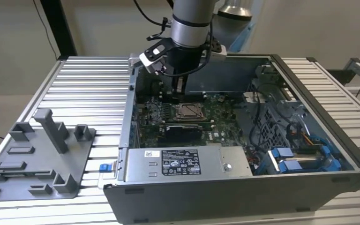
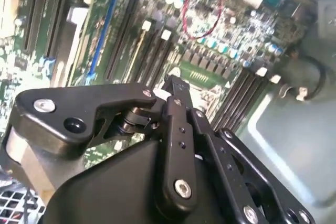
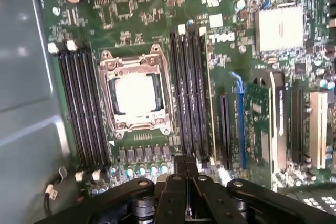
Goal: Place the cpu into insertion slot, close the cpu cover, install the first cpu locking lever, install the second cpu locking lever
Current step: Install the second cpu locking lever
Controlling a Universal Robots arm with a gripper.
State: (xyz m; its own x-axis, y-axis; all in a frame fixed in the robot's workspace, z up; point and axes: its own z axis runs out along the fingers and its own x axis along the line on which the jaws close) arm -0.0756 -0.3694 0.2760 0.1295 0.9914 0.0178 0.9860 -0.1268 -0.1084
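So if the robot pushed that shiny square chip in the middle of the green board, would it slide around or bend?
Probably neither. The cpu lies flat inside the insertion slot, with the cpu cover framing it, so a sideways push would likely meet those edges. Its top looks like smooth metal, so likely stiff and a bit slippery. The gripper is off it.

My arm (image 1: 189, 21): silver-grey cylindrical link with dark bands, black cables trailing alongside. My gripper (image 3: 186, 174): matte black linkage fingers (image 2: 176, 129) joined by silver screw heads, mounted on a black wrist block.
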